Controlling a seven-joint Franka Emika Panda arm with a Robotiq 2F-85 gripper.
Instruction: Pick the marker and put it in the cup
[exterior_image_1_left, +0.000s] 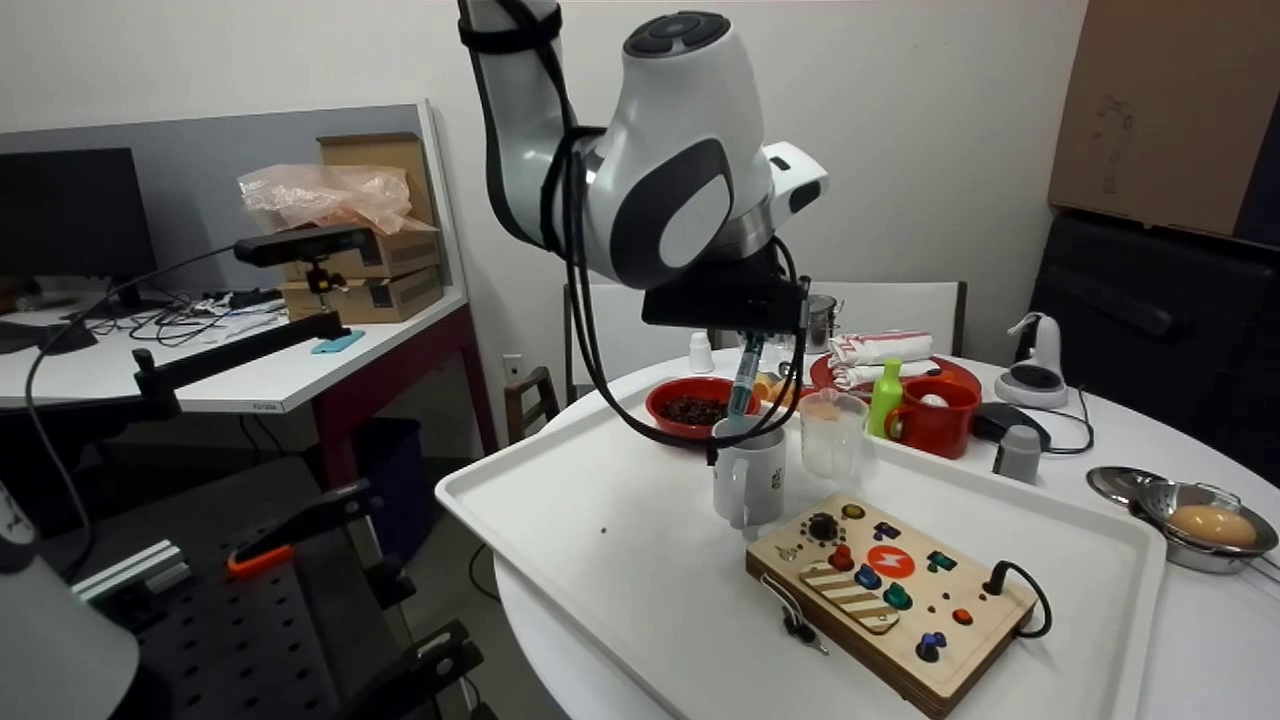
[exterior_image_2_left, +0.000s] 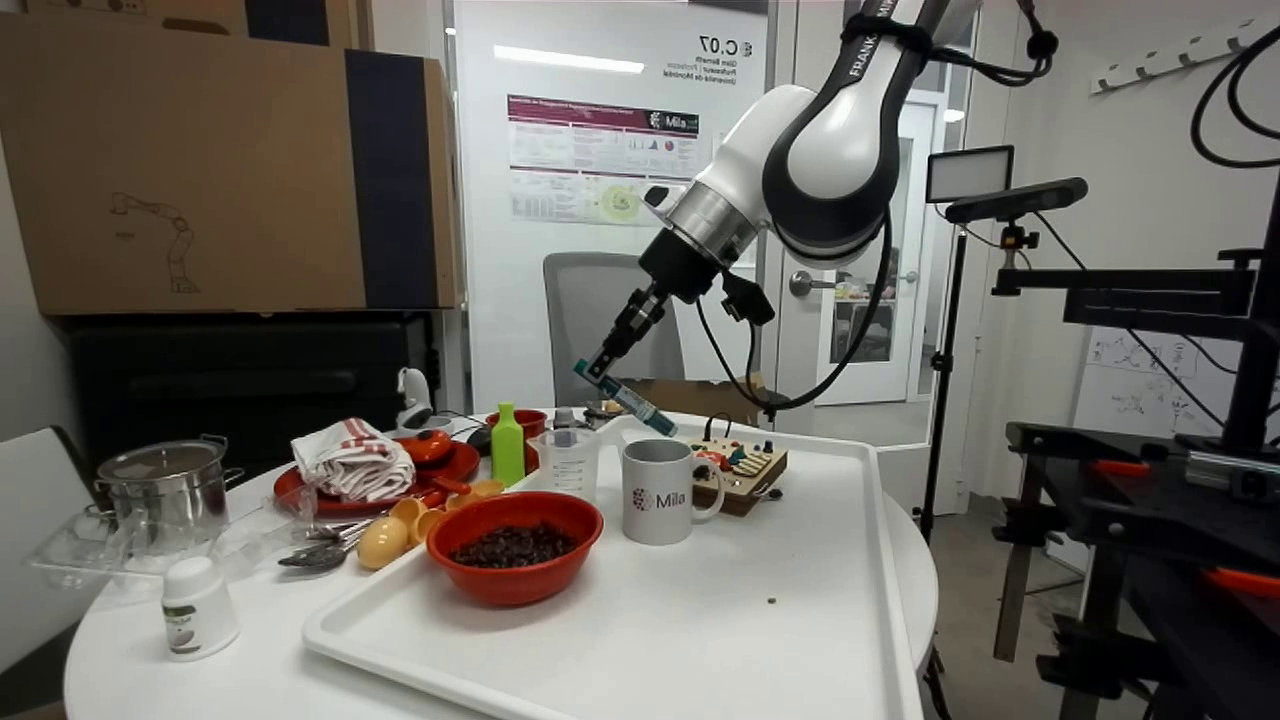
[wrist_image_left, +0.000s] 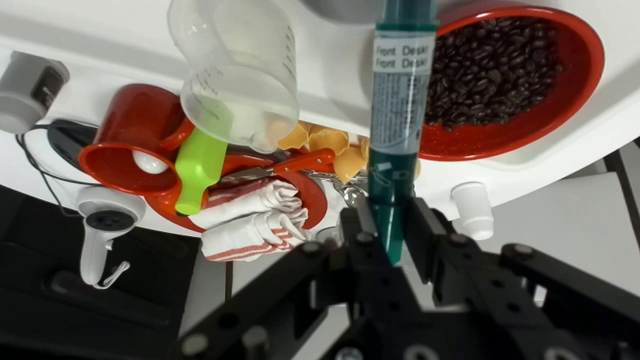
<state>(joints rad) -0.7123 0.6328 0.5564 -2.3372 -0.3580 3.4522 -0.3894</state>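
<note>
The teal marker hangs tilted from my gripper, and it also shows in an exterior view and in the wrist view. My gripper is shut on the marker near its upper end; the fingers press on both sides of it in the wrist view. The white-grey cup stands upright on the tray, and it also shows in an exterior view. The marker's lower end is just above the cup's rim. A cable hides part of the rim. In the wrist view the cup is mostly cut off.
A red bowl of dark beans and a clear measuring cup stand beside the cup. A wooden board with knobs lies on the white tray. A green bottle and a red mug stand behind the tray's edge.
</note>
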